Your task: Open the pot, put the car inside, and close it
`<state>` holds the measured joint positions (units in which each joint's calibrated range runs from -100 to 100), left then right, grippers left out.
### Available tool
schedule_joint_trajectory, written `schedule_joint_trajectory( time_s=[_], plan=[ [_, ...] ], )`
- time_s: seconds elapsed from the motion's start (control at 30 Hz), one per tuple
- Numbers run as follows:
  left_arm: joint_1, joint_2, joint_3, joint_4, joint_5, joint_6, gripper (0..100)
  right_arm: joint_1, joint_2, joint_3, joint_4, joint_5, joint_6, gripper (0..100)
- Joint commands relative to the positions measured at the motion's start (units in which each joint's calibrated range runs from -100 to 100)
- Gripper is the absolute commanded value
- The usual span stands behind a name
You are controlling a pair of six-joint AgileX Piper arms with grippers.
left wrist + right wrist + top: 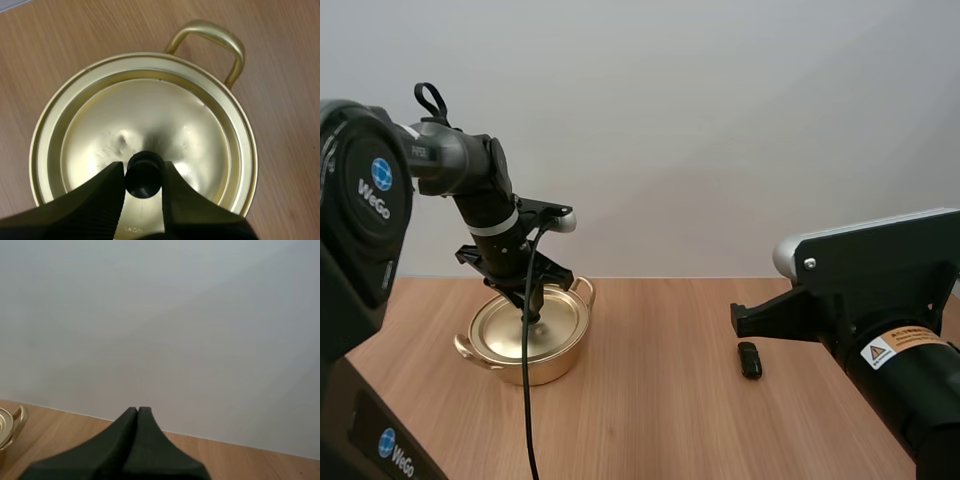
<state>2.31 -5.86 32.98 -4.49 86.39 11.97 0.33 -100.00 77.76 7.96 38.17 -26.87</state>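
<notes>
A golden pot (pixel 552 368) with two loop handles stands on the wooden table at the left, its golden lid (pixel 558 322) on it. My left gripper (pixel 532 314) reaches down onto the lid's middle. In the left wrist view the two fingers (pixel 107 195) press against both sides of the lid's black knob (pixel 144 175), and the lid (pixel 165 120) rests flat in the pot's rim. A small black toy car (pixel 750 360) lies on the table to the right of the pot. My right gripper (pixel 137 412) is shut on nothing, held above the table and pointing at the wall.
Bare wooden tabletop (pixel 650 400) stretches between the pot and the car. The right arm's bulky housing (pixel 880 290) hangs over the table's right side, just beyond the car. The pot's edge (pixel 7 425) shows beside the right fingers.
</notes>
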Motion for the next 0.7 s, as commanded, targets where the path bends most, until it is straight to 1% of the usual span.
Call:
schedule_joint_trajectory(
  time_s=[0.0,0.03,0.1,0.33,0.53,0.6,0.67],
  plan=[
    [-0.05,0.1,0.0,0.0,0.3,0.0,14,0.0,0.0,0.0,0.0,0.0,-0.2,0],
    [-0.05,0.1,0.0,0.0,0.3,0.1,11,0.0,0.0,0.0,0.0,0.0,-0.2,0],
    [-0.05,0.1,0.0,0.1,0.3,0.1,0,0.0,0.0,0.0,0.0,0.0,-0.3,0],
    [-0.05,-1.9,-3.6,-0.2,0.8,0.3,0,0.0,0.0,0.0,0.0,0.2,-0.3,0],
    [-0.05,-8.8,-12.5,-2.6,0.8,0.4,0,0.0,0.0,0.0,0.3,1.2,-0.3,0],
    [-0.05,-12.2,-16.0,-2.6,0.8,0.4,0,0.0,0.0,0.3,0.3,1.4,-1.5,0],
    [-0.05,-16.1,-19.0,-2.6,0.3,0.4,0,0.0,0.0,0.3,0.3,2.9,-5.4,0]
  ],
)
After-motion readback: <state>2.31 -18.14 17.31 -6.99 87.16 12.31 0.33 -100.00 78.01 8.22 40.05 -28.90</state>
